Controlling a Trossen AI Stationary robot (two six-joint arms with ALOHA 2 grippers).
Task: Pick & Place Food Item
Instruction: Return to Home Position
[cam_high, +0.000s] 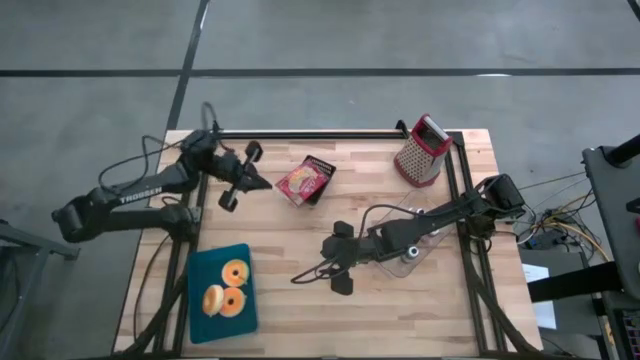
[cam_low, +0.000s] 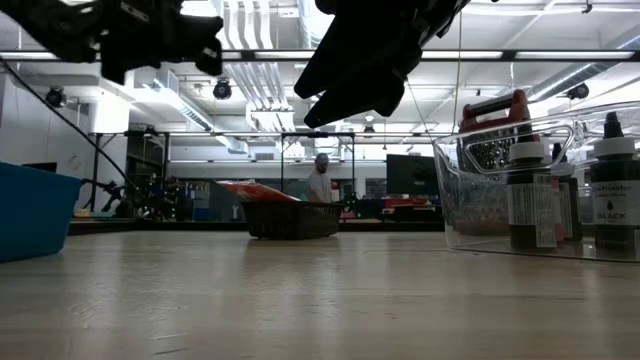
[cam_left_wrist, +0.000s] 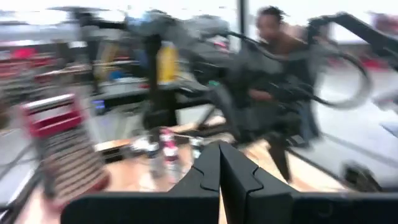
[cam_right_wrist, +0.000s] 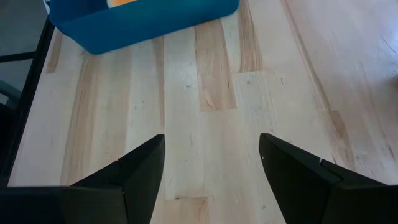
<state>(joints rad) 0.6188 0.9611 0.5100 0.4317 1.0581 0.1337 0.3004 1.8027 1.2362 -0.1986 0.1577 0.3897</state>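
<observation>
Three donuts (cam_high: 227, 288) lie in a blue tray (cam_high: 200, 270) at the table's near left; the tray's wall (cam_right_wrist: 143, 22) also appears in the right wrist view. A red snack packet (cam_high: 303, 181) sits in a small dark basket (cam_low: 292, 220) at the far middle. My left gripper (cam_high: 266, 184) is shut and empty, held level above the table just left of the packet, its fingers meeting (cam_left_wrist: 219, 169). My right gripper (cam_high: 336, 258) hangs open over bare wood at the table's middle, tilted down toward the tray, with nothing between its fingers (cam_right_wrist: 211, 168).
A red box grater (cam_high: 421, 150) stands at the far right. A clear container with dark bottles (cam_low: 545, 200) sits under my right arm at the right middle. A black rail (cam_high: 320, 134) runs along the far edge. A person shows in the room beyond the table.
</observation>
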